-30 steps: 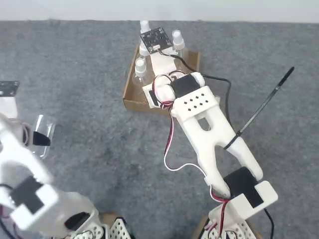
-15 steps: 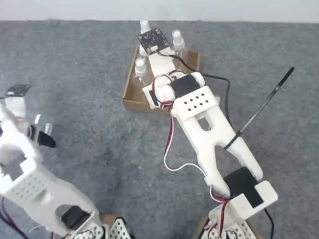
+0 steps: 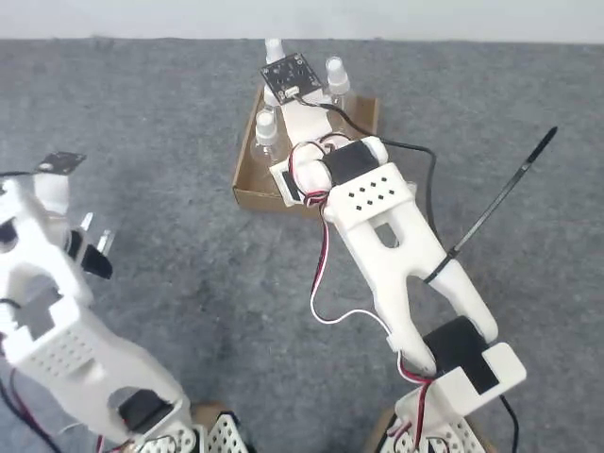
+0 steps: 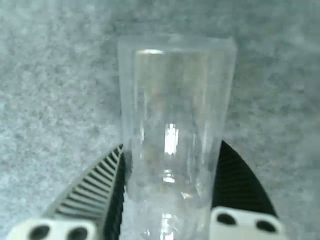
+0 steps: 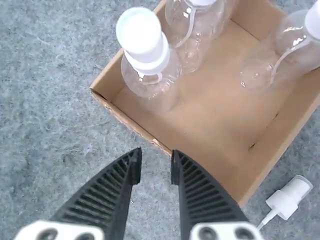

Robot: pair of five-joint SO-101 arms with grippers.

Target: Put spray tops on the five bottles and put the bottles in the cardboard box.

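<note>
Holding an uncapped bottle [image 4: 175, 100] in my left gripper [image 4: 171, 147], well apart from the cardboard box [image 5: 127, 120].
My jaws clamp its sides. At least three capped bottles [image 5: 145, 55] stand in the box. My right gripper [image 5: 154, 159] hangs above its wall, jaws a crack apart, empty. A loose spray top [image 5: 287, 197] lies just outside. I judge this one needs capping and boxing.

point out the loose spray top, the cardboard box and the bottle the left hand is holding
loose spray top [image 5: 289, 196], right wrist view, on its white head
cardboard box [image 5: 220, 120], right wrist view, on its bare floor
held bottle [image 4: 175, 115], left wrist view, on the middle of its clear body
</note>
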